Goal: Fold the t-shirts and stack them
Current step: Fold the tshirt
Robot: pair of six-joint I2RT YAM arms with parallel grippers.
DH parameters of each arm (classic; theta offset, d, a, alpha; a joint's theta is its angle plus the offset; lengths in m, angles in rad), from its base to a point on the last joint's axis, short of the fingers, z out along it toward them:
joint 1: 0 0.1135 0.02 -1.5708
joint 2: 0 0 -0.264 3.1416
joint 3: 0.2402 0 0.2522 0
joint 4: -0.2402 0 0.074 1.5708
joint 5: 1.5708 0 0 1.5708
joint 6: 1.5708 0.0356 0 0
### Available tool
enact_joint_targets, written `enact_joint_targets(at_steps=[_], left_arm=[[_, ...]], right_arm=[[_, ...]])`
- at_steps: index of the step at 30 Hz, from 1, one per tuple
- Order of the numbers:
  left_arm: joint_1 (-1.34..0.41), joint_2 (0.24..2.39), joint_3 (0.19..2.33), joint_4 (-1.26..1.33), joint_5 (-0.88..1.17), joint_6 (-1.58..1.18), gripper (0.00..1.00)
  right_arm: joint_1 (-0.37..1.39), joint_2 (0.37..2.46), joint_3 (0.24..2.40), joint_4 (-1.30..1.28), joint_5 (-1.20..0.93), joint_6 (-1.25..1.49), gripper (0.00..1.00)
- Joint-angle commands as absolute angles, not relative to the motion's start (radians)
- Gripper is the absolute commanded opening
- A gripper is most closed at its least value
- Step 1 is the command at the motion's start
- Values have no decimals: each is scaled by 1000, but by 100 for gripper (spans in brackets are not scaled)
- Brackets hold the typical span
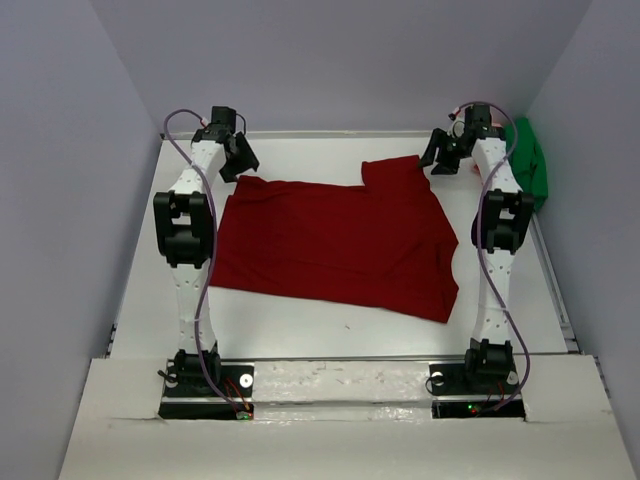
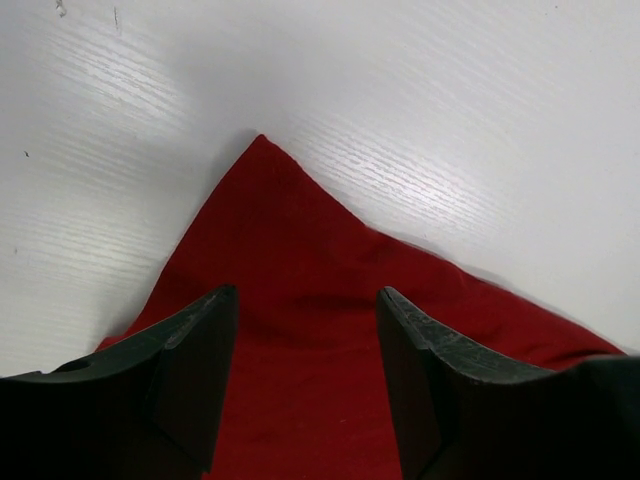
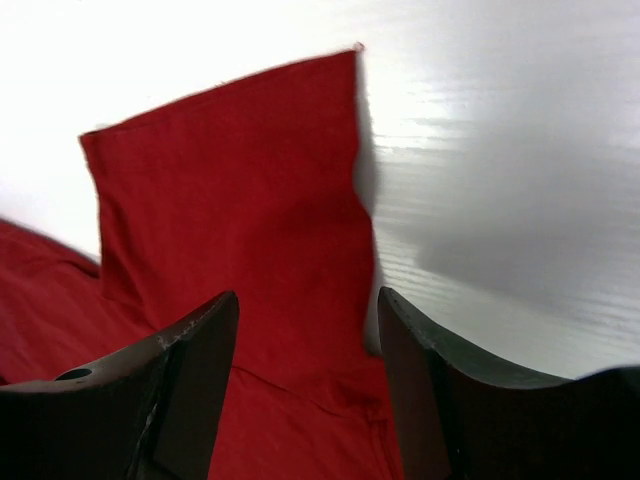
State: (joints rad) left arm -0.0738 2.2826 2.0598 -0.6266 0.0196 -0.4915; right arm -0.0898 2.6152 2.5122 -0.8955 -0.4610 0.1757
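A dark red t-shirt (image 1: 335,240) lies spread flat across the middle of the white table. My left gripper (image 1: 240,168) hovers over its far left corner. In the left wrist view that pointed corner (image 2: 265,200) runs out ahead of the open left gripper (image 2: 308,300), with red cloth below the gap. My right gripper (image 1: 441,158) is over the far right sleeve. In the right wrist view the sleeve (image 3: 235,180) lies flat ahead of the open right gripper (image 3: 308,300), and nothing is pinched. A bright green t-shirt (image 1: 530,165) sits bunched at the back right.
The white table (image 1: 300,325) is walled in by grey panels on the left, back and right. The green shirt rests against the right wall beside the right arm (image 1: 497,230). A bare strip of table runs between the red shirt's near hem and the arm bases.
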Motion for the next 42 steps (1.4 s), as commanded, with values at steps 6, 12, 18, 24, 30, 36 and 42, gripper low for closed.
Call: enact_joint_targets(at_steps=[6, 12, 18, 24, 30, 36, 42], left_arm=[[-58, 2160, 1902, -520, 150, -495, 66], [-58, 2089, 1838, -500, 181, -500, 66], [-60, 2052, 1781, -471, 222, -499, 66], [-64, 2036, 1769, -469, 210, -485, 66], [-66, 2043, 1782, -483, 216, -486, 66], [-67, 2026, 1802, -495, 229, -483, 66], [-67, 2017, 1816, -502, 242, -482, 66]], right_arm=[[-132, 2694, 2577, -749, -682, 245, 63], [-141, 2738, 2595, -667, -768, 299, 61], [-152, 2766, 2580, -585, -862, 373, 59], [-152, 2764, 2571, -545, -890, 397, 59], [-152, 2784, 2611, -529, -920, 428, 58], [-152, 2786, 2583, -522, -925, 431, 52], [-152, 2732, 2501, -534, -776, 408, 55]])
